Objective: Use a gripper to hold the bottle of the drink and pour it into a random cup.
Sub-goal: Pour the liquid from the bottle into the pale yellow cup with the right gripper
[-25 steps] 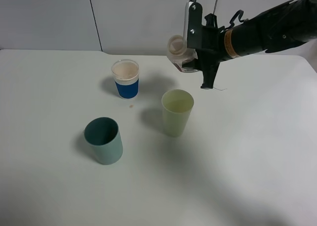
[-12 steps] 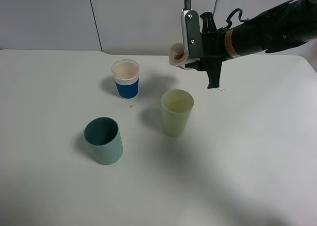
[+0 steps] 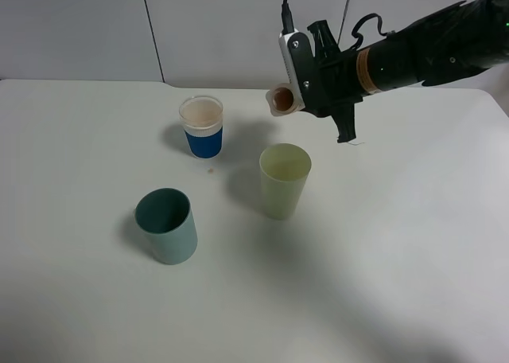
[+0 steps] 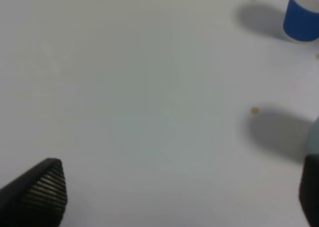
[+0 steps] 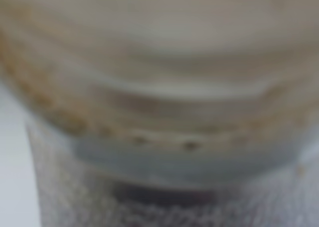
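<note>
Clenching the gripper point(image 3: 308, 94) on the bottle point(image 3: 280, 100), we hold it tipped sideways so drink can run out. It hangs near the pale cup point(image 3: 285, 181), our likely target.

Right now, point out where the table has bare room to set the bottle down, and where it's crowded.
Bare: the table left of the paper cup and teal tumbler; the wide front strip nearer than all three cups; the right side beyond the yellow-green cup. Crowded: the middle, where the three cups stand close, with the bottle held tilted overhead.
</note>
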Robot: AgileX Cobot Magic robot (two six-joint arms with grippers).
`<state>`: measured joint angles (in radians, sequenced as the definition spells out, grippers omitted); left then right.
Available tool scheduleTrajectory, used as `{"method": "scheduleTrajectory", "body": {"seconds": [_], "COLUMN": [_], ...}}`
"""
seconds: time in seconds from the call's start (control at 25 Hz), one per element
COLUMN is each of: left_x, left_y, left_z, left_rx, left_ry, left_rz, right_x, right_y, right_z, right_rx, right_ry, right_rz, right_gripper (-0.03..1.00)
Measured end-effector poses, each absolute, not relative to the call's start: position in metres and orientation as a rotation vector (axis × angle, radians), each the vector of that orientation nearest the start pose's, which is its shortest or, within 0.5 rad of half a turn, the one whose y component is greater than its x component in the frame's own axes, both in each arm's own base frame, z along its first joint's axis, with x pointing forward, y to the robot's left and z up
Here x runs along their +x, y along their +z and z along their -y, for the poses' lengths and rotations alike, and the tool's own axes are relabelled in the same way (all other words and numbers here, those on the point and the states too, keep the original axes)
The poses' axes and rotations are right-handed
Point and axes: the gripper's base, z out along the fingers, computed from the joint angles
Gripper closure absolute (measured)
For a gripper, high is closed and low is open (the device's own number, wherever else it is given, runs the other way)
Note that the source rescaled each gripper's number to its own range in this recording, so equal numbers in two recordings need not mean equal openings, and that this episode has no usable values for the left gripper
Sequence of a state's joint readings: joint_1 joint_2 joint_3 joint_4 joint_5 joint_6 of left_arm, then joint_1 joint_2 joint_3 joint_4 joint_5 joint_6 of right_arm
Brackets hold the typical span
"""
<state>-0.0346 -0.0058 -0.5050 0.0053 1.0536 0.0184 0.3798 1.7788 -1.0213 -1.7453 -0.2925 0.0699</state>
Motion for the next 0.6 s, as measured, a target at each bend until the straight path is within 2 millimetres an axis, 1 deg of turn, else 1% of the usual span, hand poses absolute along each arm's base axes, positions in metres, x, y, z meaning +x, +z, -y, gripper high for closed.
{"method": "scheduleTrajectory", "body": {"seconds": [0.16,0.32,0.6], "left_x": [-0.006,-0.006,-0.006], "left_y": [0.279,0.279,0.279], "left_z": [-0.001,-0.001,-0.001], "left_rx": [0.053,0.053,0.053], "left_ry": [-0.004,-0.004,-0.004], "left_rz": [-2.026,-2.026,-2.026], "right_x": [0.335,0.335,0.33], "right_y": [0.195,0.197,0.223], "right_z": [-0.164,-0.164,-0.162], "right_rx": [-2.077,-2.095,-2.079], "right_ry": [-0.421,-0.467,-0.554], "right_rz": [-0.975,-0.945,-0.843], "right_gripper": [0.97,0.97,0.97]}}
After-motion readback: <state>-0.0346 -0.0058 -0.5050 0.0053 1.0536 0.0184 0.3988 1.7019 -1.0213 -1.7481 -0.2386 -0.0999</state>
